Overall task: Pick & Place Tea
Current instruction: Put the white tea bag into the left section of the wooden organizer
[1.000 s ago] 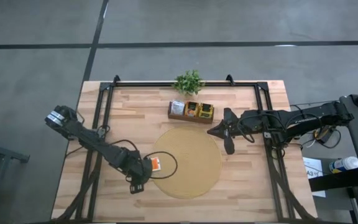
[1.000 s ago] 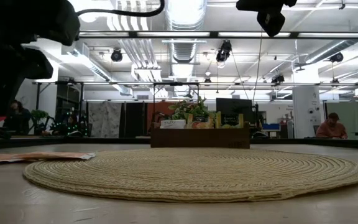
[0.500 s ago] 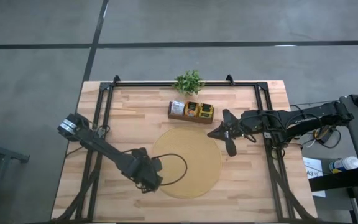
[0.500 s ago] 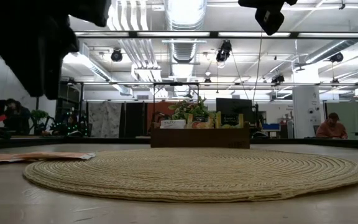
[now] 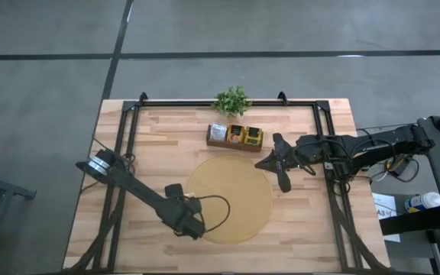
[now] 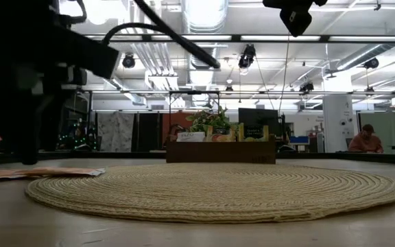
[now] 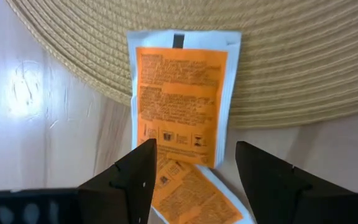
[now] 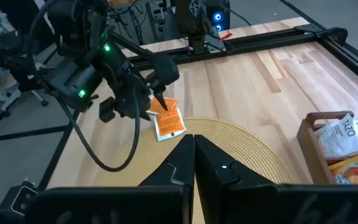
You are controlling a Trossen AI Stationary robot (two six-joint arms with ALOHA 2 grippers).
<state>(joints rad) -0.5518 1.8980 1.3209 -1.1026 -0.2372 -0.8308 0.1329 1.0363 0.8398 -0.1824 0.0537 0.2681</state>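
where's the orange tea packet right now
In the left wrist view the flat orange tea packet lies half on the round woven mat's edge, overlapping a second orange packet on the wooden table, below the open left claw.

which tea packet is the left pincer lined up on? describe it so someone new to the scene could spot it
Start at the round woven mat in the middle of the table, then go to its edge nearest the left arm. Two orange-red packets overlap there, below the open left pincer. The target looks to be the upper packet, which lies half on the mat; the lower packet lies on bare wood, partly tucked beneath it.
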